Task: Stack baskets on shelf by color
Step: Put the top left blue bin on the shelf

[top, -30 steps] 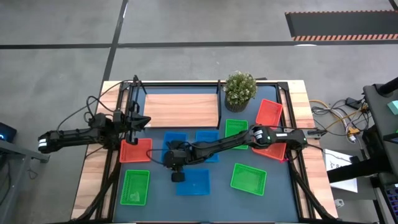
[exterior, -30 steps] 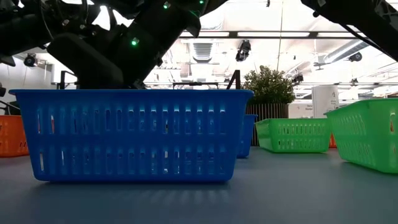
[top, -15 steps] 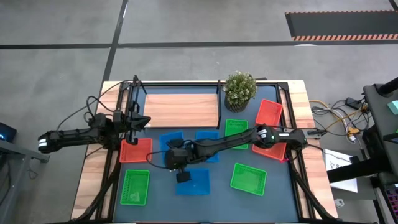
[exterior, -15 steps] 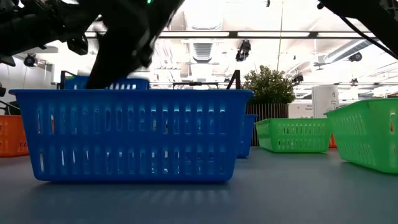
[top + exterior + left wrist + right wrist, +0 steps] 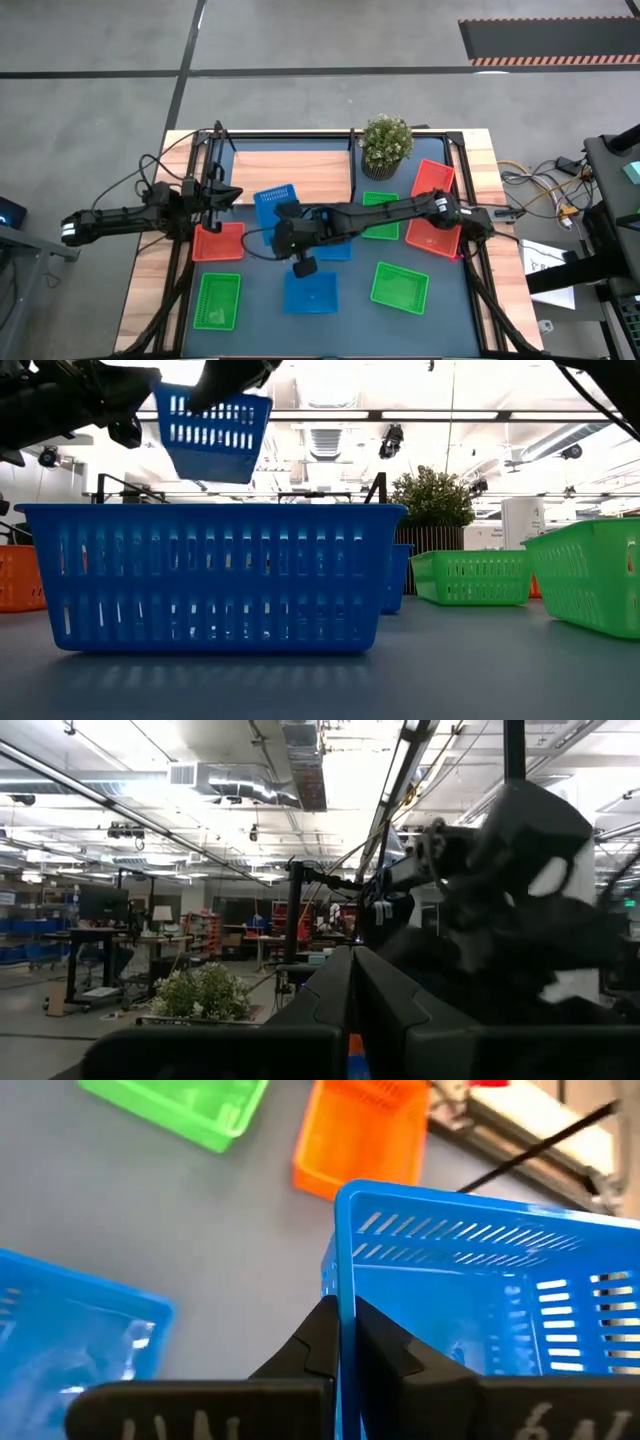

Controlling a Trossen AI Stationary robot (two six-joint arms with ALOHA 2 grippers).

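High view straight down over whole bench (image 5: 455, 310); low view level, close behind blue basket (image 5: 210, 575), shared with high view (image 5: 311, 291).

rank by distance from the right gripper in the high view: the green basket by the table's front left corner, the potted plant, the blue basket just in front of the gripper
1. Blue rectangular plastic mesh basket, just in front of the right gripper.
2. Green rectangular plastic mesh basket, front left corner.
3. Potted green plant, toward the back right, beside the light wooden shelf.

No readable text, labels, brands or numbers in any view. Only sign-like marking: orange-and-white hazard-striped edge (image 5: 548, 61) on dark rectangular floor mat, no lettering. Hanging signs in room background too small to read.
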